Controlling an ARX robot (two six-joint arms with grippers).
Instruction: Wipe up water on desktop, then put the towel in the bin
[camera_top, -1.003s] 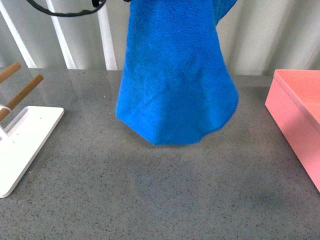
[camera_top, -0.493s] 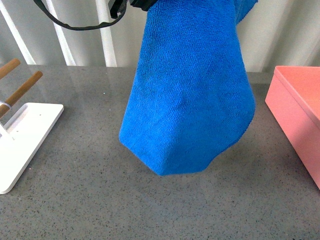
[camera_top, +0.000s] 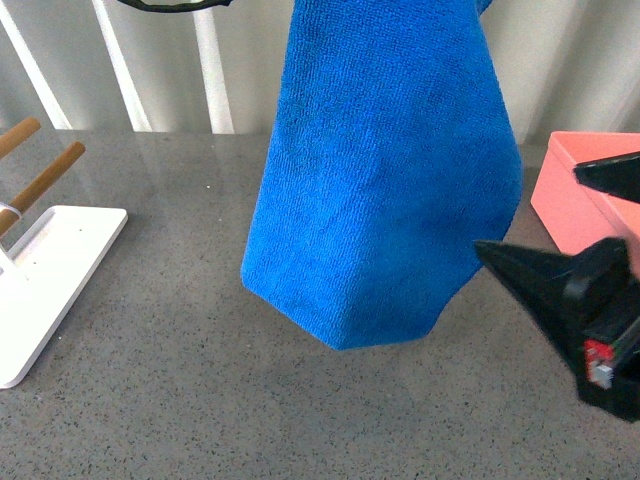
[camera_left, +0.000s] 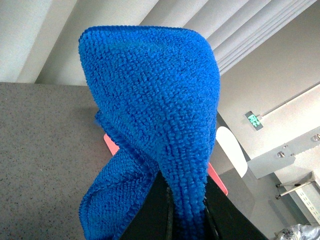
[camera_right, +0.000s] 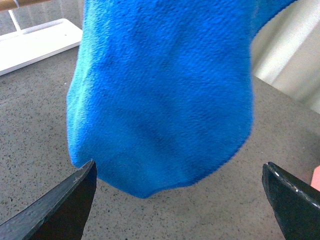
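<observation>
A: Anything moved since half a second ago?

B: Yes. About the right gripper (camera_top: 527, 208): came into the front view from the right side, and now sits low, in front of the bin (camera_top: 558, 200). About the towel (camera_top: 385, 180): drifted slightly to the right, toward the bin.

A: Held how?

B: Pinched at an upper fold by the left gripper (camera_left: 186, 215), clamped firmly on the cloth in the left wrist view. Hangs down from there as a wide blue cone. Lower hem seemingly clear of the desktop (camera_top: 180, 380), with a faint shadow under it.

A: And the state of the right gripper?

B: Spread wide, holding nothing. In the right wrist view, points at the lower hem of the towel, with one fingertip out to each side and neither touching the cloth.

A: Where exactly above the desktop?

B: Between the rack (camera_top: 50, 270) on the left and the bin on the right, nearer to the bin. Not over the bin yet.

A: About the rack?

B: White, with a flat base and two wooden rods (camera_top: 45, 180) slanting upward. Well apart from the towel.
</observation>
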